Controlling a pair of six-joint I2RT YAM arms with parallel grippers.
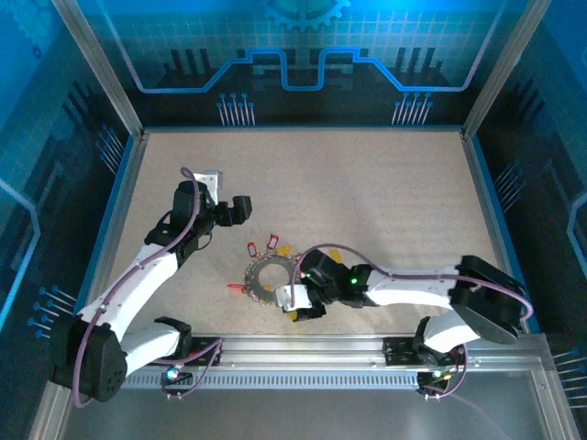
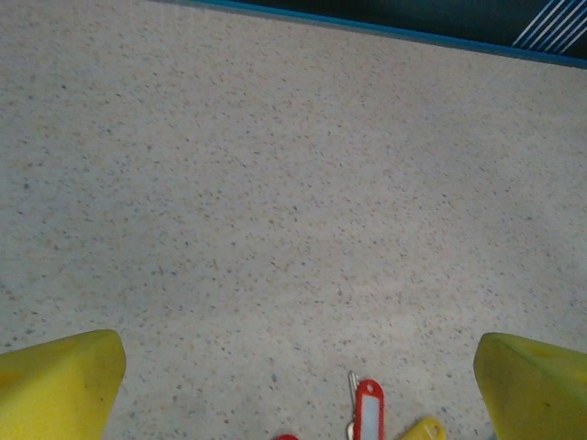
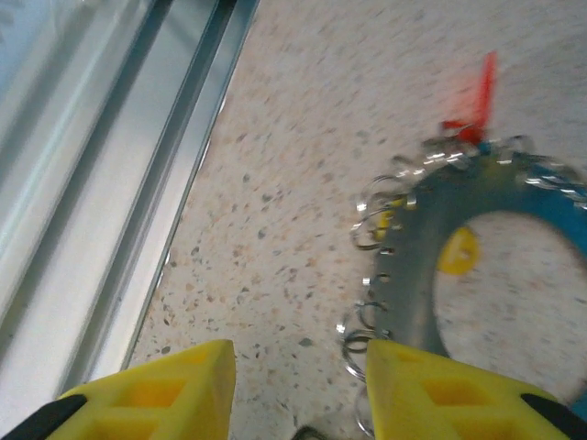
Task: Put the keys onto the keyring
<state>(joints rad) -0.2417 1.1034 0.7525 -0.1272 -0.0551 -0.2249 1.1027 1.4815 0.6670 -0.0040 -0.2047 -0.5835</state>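
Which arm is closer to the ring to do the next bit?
Probably the right. The right gripper is open, close beside the keyring. The left gripper, open too, hangs over bare table, with a red key at the edge of its view.

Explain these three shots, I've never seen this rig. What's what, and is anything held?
Two white robot arms are bolted at the near edge of a speckled table. Each ends in a two-finger pincer. The wide picture comes from a fixed camera above and behind them. The other two come from wrist cameras looking out between yellow fingers.

On the table lies a dark grey keyring edged with small wire loops, with red- and yellow-tagged keys around it.

The left pincer is open over bare table. The right pincer is open, close to the keyring's rim. Neither holds anything.
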